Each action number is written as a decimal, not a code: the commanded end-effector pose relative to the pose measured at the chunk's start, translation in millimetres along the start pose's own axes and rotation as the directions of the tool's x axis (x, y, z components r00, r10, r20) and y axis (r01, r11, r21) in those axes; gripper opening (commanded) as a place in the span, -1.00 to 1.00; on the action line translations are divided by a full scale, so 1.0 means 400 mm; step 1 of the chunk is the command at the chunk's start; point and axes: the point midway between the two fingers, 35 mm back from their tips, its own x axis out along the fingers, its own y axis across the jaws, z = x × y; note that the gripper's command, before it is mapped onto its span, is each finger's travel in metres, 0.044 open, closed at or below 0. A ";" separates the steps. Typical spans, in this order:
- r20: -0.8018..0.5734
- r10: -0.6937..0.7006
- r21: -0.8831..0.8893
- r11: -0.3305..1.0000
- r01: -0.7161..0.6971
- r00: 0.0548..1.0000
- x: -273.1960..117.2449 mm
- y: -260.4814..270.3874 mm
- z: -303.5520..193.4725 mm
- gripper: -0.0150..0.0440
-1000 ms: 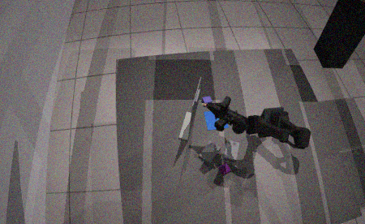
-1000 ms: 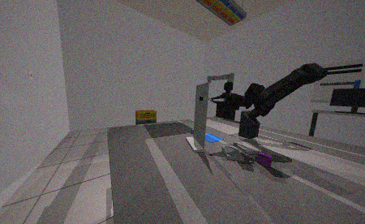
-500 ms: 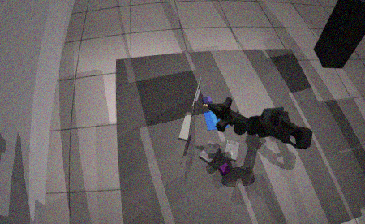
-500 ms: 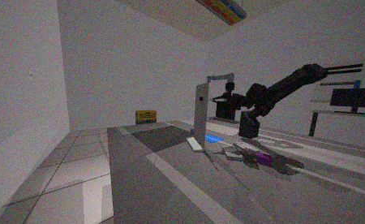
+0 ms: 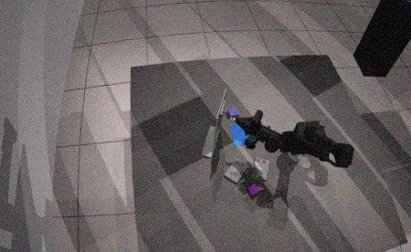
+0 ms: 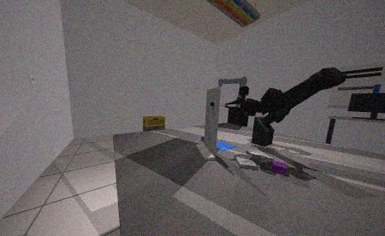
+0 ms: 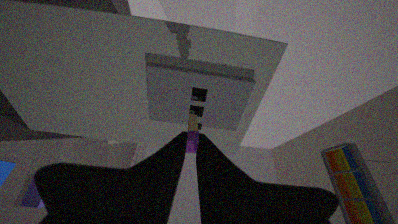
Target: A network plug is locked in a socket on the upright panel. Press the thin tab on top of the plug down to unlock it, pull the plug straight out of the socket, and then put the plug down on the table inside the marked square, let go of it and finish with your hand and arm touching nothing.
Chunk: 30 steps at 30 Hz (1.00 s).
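Observation:
The plug (image 7: 192,143) (image 5: 233,119), purple with a tan front part, is pinched between the fingertips of my gripper (image 7: 192,137) (image 6: 227,105), which is shut on it. The plug points at the upright grey panel (image 7: 75,75) (image 6: 211,124). The exterior view shows a gap between plug and panel, so the plug is out of the socket. The dark socket opening (image 6: 212,103) (image 7: 199,94) shows in the panel's face; another dark opening lies just beyond the plug's tip. A flat blue square (image 5: 237,136) (image 6: 225,145), apparently the marked square, lies on the table below the gripper. The fingers hide part of the plug.
Two pale flat pieces (image 5: 233,174) (image 6: 246,162) and a magenta block (image 5: 253,190) (image 6: 279,167) lie on the table on the arm's side of the panel. A violet block (image 5: 233,112) (image 7: 32,195) is near the blue square. The panel's pale foot (image 6: 205,151) rests on the table.

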 end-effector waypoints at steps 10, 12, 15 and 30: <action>-0.006 0.000 0.001 1.000 0.000 1.000 -0.018 0.002 -0.005 -0.49; -0.006 0.000 0.001 1.000 0.000 1.000 -0.020 0.002 -0.004 -0.49; -0.006 0.001 0.001 1.000 -0.001 1.000 -0.023 0.002 -0.004 -0.49; -0.006 0.001 0.002 1.000 -0.001 1.000 -0.039 0.002 -0.003 -0.49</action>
